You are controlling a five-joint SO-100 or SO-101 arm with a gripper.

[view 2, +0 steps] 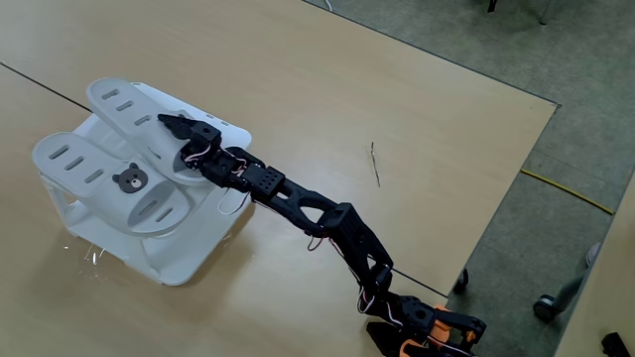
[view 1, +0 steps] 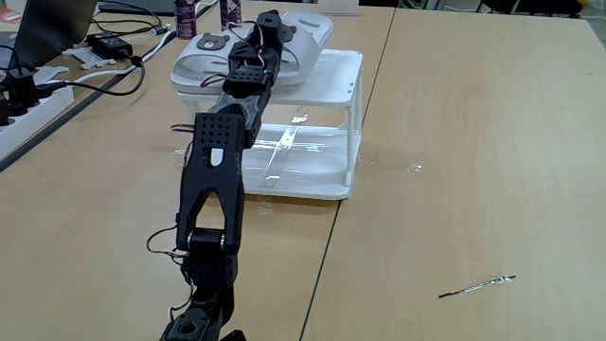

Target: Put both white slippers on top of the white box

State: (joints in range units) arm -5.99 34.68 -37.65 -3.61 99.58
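The white box [view 2: 189, 260] is a white two-tier rack, also seen in a fixed view from behind the arm [view 1: 336, 76]. Both white slippers lie side by side on its smooth top. The nearer slipper [view 2: 94, 174] shows its bear face badge [view 2: 126, 179] and lies free; in the other fixed view it is on the left [view 1: 199, 59]. The second slipper [view 2: 124, 104], on the right from behind [view 1: 308, 36], overhangs the rack's far edge. My black gripper [view 2: 184, 139] [view 1: 268, 26] reaches over the rack, its jaws closed around this slipper's strap.
The wooden table [view 1: 473, 142] stretches out to the right of the rack, with a thin metal stick [view 1: 478, 284] [view 2: 375, 164] lying on it. At the back left sit cables, a power strip [view 1: 28, 109] and bottles [view 1: 187, 17]. The table edge [view 2: 516, 188] drops to the floor.
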